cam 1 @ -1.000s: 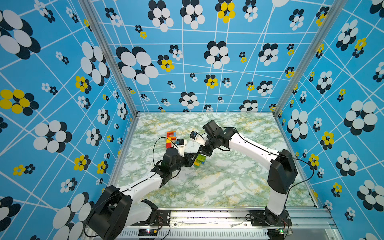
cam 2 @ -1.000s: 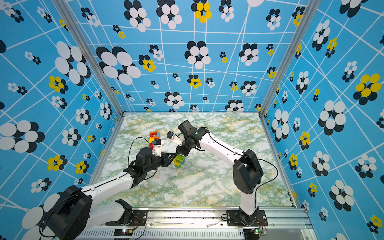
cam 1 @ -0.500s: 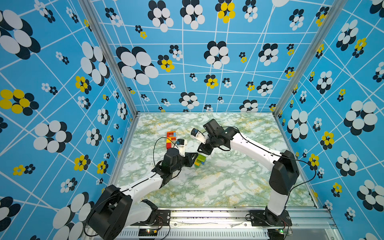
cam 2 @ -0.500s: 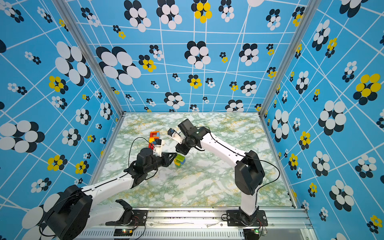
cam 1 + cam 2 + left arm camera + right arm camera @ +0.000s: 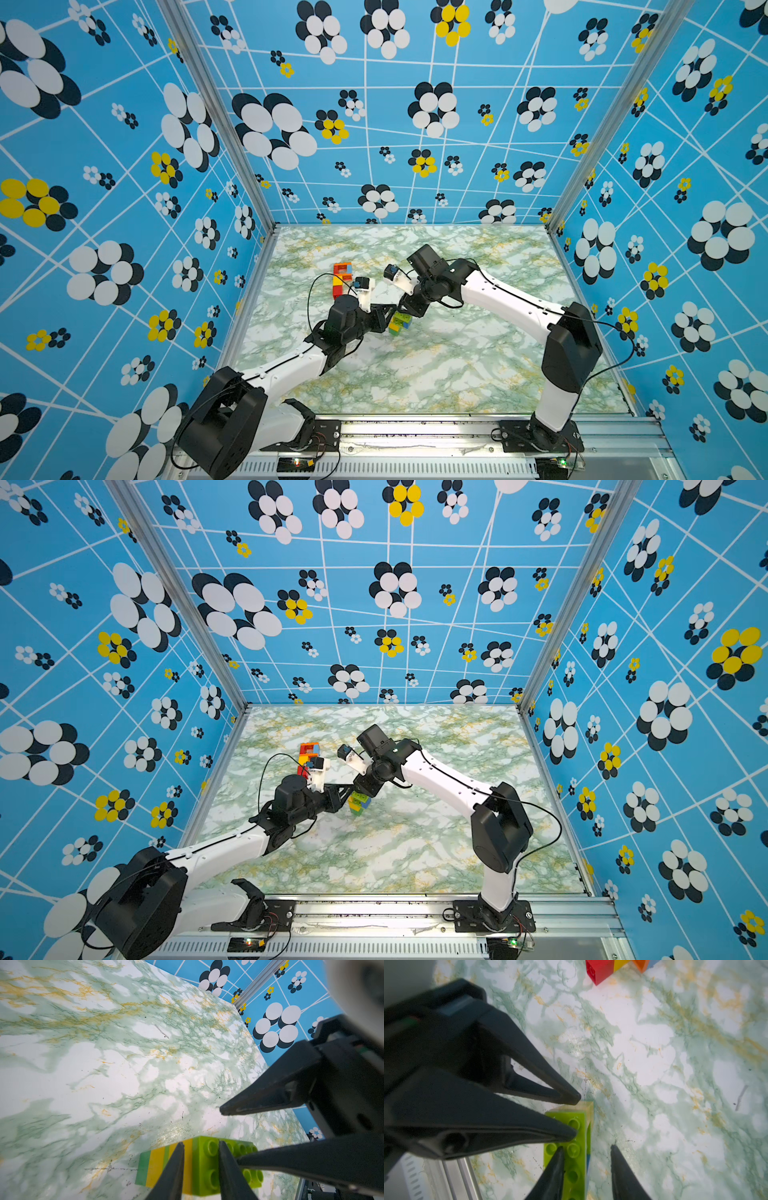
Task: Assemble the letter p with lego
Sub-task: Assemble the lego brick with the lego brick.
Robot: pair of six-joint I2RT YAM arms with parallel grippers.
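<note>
You see a green-and-white marbled tabletop (image 5: pixel 457 365) with gold veins, enclosed by blue walls (image 5: pixel 124 166) printed with black, white and yellow flowers, aluminium corner posts (image 5: pixel 216 116), and a metal rail (image 5: pixel 415 432) along its near edge

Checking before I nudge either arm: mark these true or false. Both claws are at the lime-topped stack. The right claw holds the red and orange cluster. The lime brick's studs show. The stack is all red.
1. Both claws are at the lime-topped stack. True: left claw and right claw meet at the stack.
2. False: the cluster sits on the table, with no claw on it.
3. True: the lime brick shows studs.
4. False: it shows lime, yellow and green.
</note>
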